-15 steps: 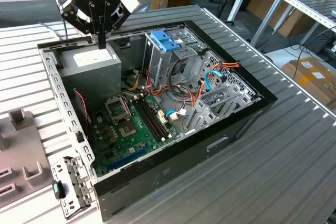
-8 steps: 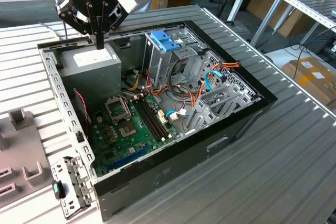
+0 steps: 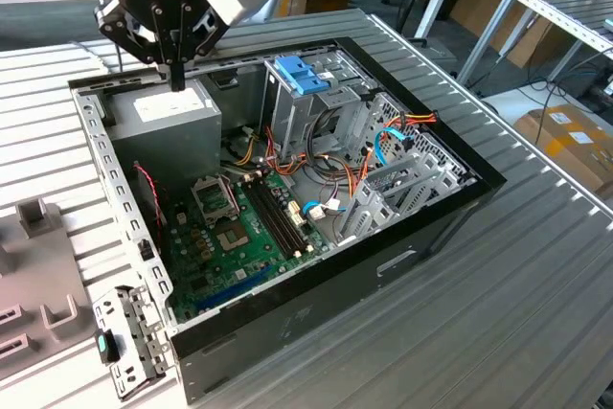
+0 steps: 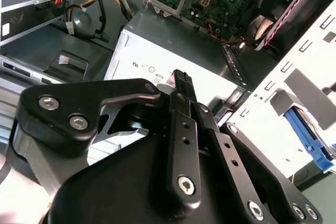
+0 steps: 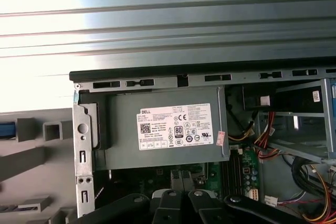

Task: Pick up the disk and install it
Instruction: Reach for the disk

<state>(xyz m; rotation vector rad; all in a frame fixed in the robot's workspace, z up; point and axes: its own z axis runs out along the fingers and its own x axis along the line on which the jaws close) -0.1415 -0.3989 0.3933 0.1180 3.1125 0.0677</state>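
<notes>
The black gripper (image 3: 177, 83), fingers pressed together on nothing, hangs above the grey metal power-supply box (image 3: 177, 122) beside the perforated case wall (image 3: 105, 174). Near this wall the second wrist view gives a blue plastic strip (image 4: 308, 137); whether it is the disk I cannot tell

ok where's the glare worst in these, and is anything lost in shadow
First wrist view: the ribbed table blows out to white beside the case. Exterior view: even light, with soft shadow inside the case beside the power supply. Second wrist view: its white sticker glares mildly.
</notes>
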